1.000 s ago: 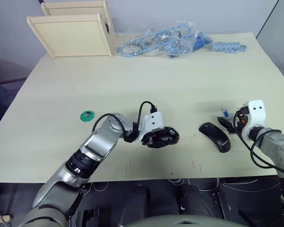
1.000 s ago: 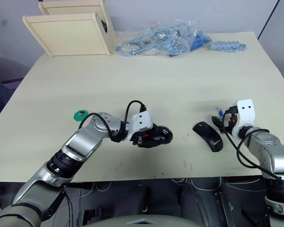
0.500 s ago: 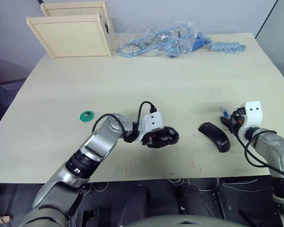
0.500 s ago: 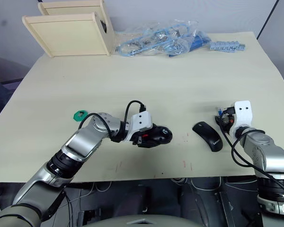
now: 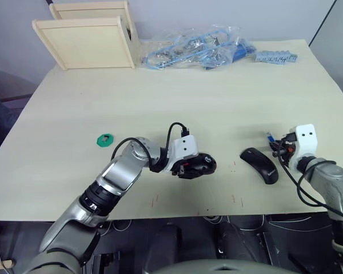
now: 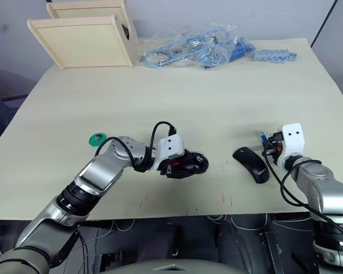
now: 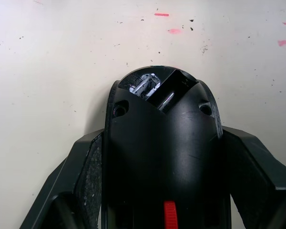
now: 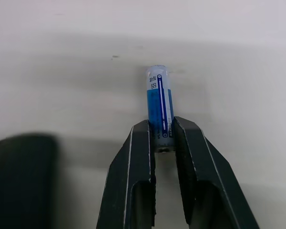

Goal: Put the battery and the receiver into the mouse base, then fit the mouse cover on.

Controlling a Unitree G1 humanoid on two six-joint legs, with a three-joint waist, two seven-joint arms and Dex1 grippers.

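Note:
The mouse base, a black shell with a red part, rests mid-table, and my left gripper is shut on it with a finger pressed to each side. To its right lies the mouse cover, a smooth black shell, with no gripper touching it. Just right of the cover, the blue battery lies on the table with its near end pinched between the fingers of my right gripper. From the head, the battery pokes out beyond that gripper. The receiver is hidden.
A green round disc lies left of my left arm. One pale wooden stand is at the far left corner. Clear bags of blue cables and a blue part lie along the far edge.
My right gripper has closed its fingers onto the battery and the wrist has shifted slightly toward the near edge. The left gripper and mouse base have not moved.

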